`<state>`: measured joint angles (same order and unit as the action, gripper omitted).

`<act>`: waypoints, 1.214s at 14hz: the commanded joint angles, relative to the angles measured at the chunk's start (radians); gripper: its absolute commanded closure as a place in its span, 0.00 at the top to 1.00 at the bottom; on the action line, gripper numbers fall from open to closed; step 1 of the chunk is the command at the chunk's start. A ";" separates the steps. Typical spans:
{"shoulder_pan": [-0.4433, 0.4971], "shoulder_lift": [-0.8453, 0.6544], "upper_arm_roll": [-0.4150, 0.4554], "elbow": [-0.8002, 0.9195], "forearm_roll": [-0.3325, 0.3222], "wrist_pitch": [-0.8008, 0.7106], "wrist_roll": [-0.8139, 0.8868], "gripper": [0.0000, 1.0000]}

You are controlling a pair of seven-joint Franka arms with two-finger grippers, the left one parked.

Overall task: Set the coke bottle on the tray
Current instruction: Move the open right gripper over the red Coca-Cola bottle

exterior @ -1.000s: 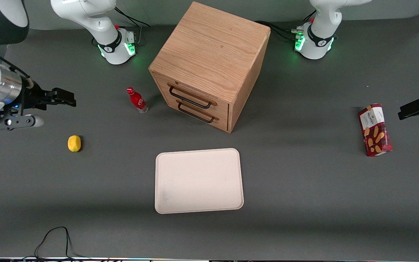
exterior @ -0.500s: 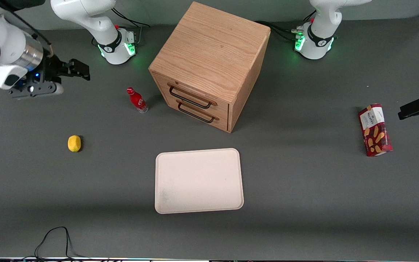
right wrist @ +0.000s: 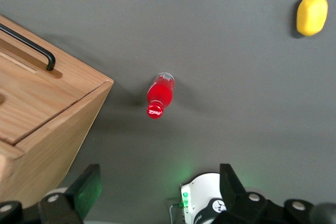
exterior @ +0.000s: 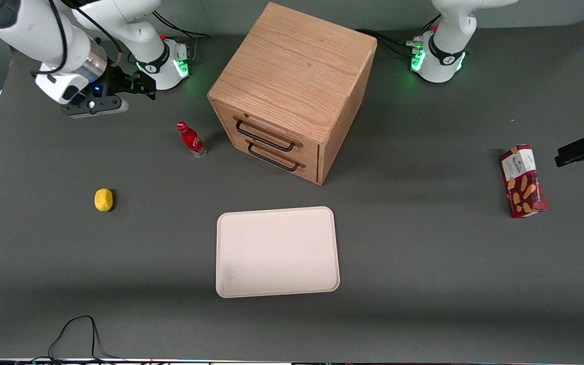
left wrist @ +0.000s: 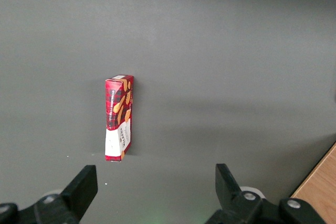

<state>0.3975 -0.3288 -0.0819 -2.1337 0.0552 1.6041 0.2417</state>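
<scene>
Tray (exterior: 277,252): flat cream rectangle, rounded corners, low rim, nothing on it. Bottle (exterior: 191,139) red, glossy, clear base, upright on grey table (exterior: 424,253), beside wooden cabinet (exterior: 292,86), farther from camera than tray. Gripper (exterior: 142,83) above table near bottle, fingers spread wide, holding nothing.

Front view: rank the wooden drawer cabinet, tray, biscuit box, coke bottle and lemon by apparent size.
1. wooden drawer cabinet
2. tray
3. biscuit box
4. coke bottle
5. lemon

The bottle and lemon look close, so that order is unsure. The gripper hangs open above the table, nearer to the camera than the bottle.
</scene>
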 commanded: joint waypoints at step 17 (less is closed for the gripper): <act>0.096 0.027 -0.009 -0.393 -0.003 0.500 0.093 0.99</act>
<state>0.4806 -0.2629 -0.0820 -2.4639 0.0552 2.0479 0.3223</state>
